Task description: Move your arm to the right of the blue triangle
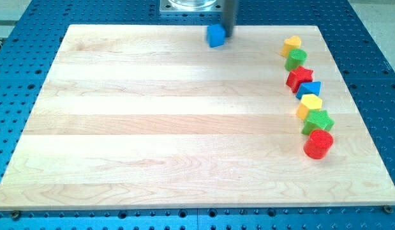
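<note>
The blue triangle (310,89) lies in a column of blocks near the view's right edge of the wooden board (152,128), between a red star (298,76) above it and a yellow hexagon (310,104) below it. My tip (228,36) is at the view's top, far to the left of the blue triangle. It is right next to a blue cube (215,35), on the cube's right side.
The same column holds a yellow heart (291,45) and a green block (296,59) above the star. A green block (318,121) and a red cylinder (319,144) lie below the hexagon. The arm's base (187,6) stands at the top.
</note>
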Motion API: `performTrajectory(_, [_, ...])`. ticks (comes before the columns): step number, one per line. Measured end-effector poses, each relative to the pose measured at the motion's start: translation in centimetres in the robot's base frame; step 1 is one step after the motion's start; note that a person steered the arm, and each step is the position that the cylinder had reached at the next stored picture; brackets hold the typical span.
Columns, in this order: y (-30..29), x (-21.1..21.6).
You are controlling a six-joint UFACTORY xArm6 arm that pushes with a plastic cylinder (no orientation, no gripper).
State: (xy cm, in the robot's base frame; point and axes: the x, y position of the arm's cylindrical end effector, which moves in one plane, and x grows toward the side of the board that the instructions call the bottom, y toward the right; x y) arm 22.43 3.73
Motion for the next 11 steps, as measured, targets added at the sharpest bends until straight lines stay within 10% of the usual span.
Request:
performTrajectory(3, [-1.2, 0.6])
performTrajectory(7, [30.8, 2.0])
performTrajectory(9, [27.6, 16.2])
performTrajectory(11, [21.3, 20.9])
